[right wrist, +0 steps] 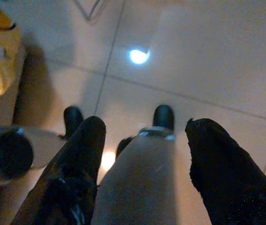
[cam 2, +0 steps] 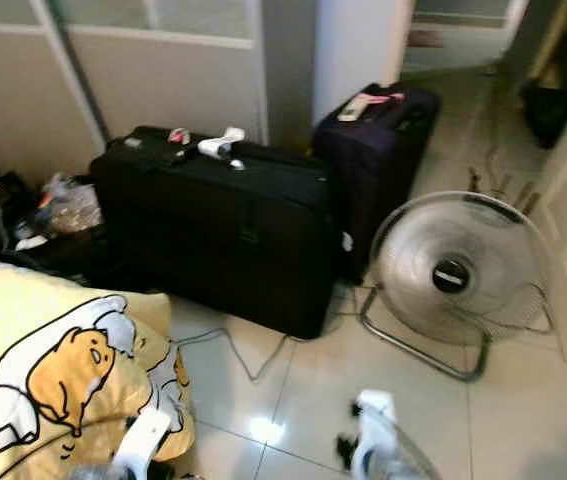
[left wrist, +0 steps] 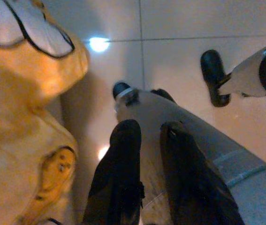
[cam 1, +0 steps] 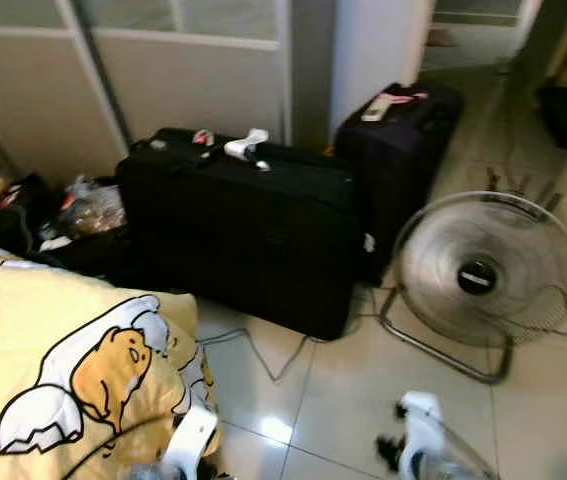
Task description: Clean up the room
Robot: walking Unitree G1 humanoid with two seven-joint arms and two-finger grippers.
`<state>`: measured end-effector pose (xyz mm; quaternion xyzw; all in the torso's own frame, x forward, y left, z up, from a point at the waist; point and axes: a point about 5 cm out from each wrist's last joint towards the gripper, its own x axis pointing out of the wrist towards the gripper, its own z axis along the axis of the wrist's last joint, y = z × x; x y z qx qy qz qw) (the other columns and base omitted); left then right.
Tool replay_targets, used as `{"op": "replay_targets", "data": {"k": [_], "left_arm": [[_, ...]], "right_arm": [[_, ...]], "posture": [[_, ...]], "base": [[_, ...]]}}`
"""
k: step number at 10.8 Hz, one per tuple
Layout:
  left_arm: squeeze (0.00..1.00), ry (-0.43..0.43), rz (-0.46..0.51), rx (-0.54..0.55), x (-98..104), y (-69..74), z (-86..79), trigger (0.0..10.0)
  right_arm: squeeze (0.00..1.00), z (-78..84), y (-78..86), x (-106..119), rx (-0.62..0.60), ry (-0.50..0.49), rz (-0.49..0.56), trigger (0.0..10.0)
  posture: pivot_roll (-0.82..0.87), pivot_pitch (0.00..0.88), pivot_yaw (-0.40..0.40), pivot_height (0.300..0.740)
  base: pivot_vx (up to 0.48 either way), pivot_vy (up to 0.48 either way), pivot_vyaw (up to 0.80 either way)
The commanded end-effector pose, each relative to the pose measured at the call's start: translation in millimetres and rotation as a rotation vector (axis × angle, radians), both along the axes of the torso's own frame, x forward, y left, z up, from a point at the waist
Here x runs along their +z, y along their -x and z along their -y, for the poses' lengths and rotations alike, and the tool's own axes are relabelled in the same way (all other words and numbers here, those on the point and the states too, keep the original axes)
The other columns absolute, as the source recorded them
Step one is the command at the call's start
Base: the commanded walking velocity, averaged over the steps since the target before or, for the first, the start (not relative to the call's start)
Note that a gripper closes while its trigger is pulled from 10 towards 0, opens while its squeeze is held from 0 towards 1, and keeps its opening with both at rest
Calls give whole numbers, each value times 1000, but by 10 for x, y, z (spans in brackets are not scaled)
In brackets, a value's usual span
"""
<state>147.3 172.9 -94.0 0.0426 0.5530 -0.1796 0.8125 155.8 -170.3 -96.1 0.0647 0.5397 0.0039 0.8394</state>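
Two suitcases sat on the tiled floor: a big black suitcase with a small white thing lying on top, and a darker purple suitcase just beside it against the wall. A round floor fan stood to their right, its cord snaking loose across the tiles. Left of the black case there was a heap of bags and crinkly plastic clutter, and a yellow cartoon blanket hung over the bed edge. Honestly couldn't say how far the cleanup was: that pile and the loose cord looked like what was left, but which bits already counted as tidy, no idea. Both arms hung low, only the right one well apart from things. The left end effector pointed at the floor beside the blanket, fingers slightly parted, holding nothing. The right end effector was spread wide and empty too, over bare tile.
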Motion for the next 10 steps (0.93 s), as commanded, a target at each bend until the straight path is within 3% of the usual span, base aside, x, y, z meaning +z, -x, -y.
{"op": "replay_targets", "data": {"k": [1,2,3,5,7,10], "left_arm": [[0,13,2,85,-9,13,-39,10000],[0,44,-1,163,-22,30,-11,10000],[0,41,5,173,-28,36,21,10000],[0,22,21,93,-35,66,62,10000],[0,14,9,78,-40,75,40,10000],[0,10,11,85,-31,51,11,10000]], "right_arm": [[0,-9,117,-51,-2,12,-25,10000],[0,-23,137,-63,-5,14,-28,10000],[0,-41,159,-76,-1,15,-32,10000],[0,-160,315,-140,0,2,-67,10000],[0,-251,418,-176,17,6,-89,10000],[0,-321,435,-183,-8,-9,-101,10000]], "posture": [[21,0,68,740],[26,0,55,740],[46,0,29,740],[86,0,-13,740],[96,0,-19,740],[100,0,-12,740]], "base": [[0,0,0],[0,0,0],[0,0,0],[0,0,0],[0,0,0],[0,0,0]]}}
